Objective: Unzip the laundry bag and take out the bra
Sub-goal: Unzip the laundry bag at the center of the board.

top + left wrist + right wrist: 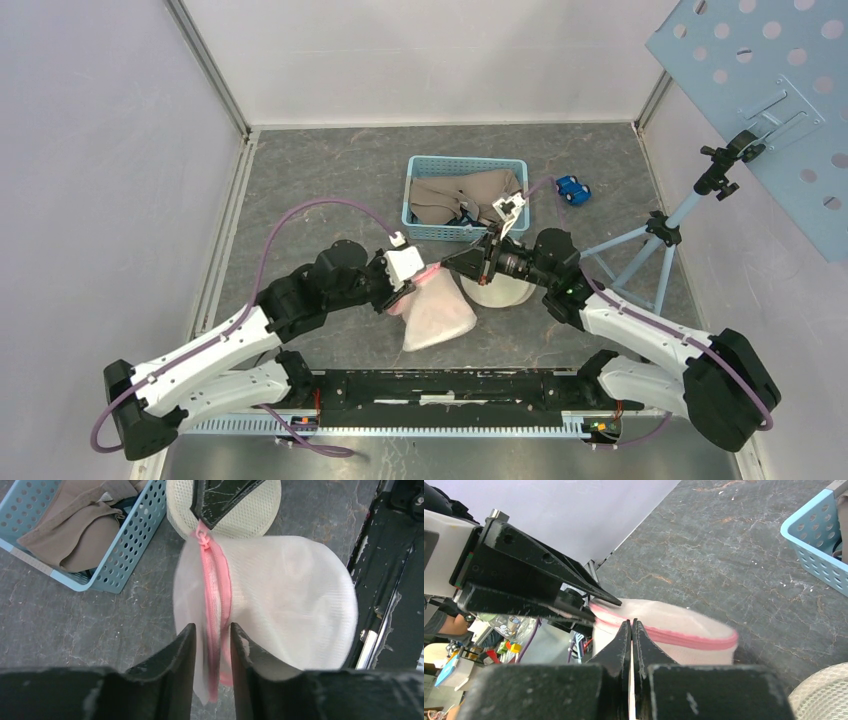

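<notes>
You can't see inside the bag [295, 595]: its mesh is blurred. The zipper [218, 590] vanishes at its lower end between the left fingers [175, 665]. Whether the right fingertips [220, 500] pinch the pull [202, 540], you can't tell. The basket [135, 540] runs off the frame's edge.

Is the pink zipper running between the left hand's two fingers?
Yes, the pink zipper on the laundry bag passes down between the fingertips of the left hand.

White-shelled, black-jointed left arm [200, 360], right arm [640, 335]; purple cable [335, 201] along each. Left claw [212, 630], right claw [632, 625]: black, tapered, scuffed.
</notes>
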Robot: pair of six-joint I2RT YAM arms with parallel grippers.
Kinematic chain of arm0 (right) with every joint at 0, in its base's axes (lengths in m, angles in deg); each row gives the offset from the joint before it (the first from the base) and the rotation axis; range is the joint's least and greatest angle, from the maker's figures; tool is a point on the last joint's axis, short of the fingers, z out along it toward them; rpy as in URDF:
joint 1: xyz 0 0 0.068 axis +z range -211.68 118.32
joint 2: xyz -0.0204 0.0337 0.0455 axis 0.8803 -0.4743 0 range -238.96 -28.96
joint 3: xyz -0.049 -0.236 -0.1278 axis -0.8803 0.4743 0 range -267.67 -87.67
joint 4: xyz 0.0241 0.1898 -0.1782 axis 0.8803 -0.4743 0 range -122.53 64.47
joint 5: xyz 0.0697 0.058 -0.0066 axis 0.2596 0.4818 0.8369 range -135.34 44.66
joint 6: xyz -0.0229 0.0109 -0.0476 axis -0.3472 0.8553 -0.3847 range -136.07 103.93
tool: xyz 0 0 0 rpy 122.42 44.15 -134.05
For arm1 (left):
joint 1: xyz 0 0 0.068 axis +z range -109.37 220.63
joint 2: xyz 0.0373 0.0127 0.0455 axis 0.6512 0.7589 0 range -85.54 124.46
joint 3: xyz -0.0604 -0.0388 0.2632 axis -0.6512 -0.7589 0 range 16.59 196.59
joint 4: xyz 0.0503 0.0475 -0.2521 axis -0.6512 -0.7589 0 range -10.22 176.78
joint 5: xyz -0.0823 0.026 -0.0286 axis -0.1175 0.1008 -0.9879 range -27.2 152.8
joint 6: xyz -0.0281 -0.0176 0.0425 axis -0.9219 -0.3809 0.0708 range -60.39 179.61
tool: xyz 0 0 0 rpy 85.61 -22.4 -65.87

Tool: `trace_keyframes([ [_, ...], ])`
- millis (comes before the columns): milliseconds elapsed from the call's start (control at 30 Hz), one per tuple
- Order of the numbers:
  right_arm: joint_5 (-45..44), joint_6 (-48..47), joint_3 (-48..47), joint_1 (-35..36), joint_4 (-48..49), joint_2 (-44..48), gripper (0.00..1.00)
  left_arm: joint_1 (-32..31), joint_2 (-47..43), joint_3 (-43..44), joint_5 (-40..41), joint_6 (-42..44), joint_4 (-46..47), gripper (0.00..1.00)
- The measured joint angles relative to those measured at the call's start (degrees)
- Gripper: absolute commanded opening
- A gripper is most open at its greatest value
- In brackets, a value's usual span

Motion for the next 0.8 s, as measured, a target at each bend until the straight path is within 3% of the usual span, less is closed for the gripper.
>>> trace_keyframes([
  [533,0.44,2.75,2.1,0.85,4.72,-1.49,0.0,0.0,7.23,3.39,-3.06,-1.14,2.51,0.46],
  [567,0.46,2.86,2.1,0.94,4.83,-1.49,0.0,0.0,7.98,3.74,-3.3,-1.14,2.64,0.44],
  [733,0.39,2.89,2.1,0.96,4.96,-1.49,0.0,0.0,11.91,5.55,-3.56,-1.2,2.95,0.12],
  [800,0.39,2.86,2.12,0.96,4.85,-1.46,0.0,0.0,12.33,5.7,-3.45,-1.25,2.95,0.04],
])
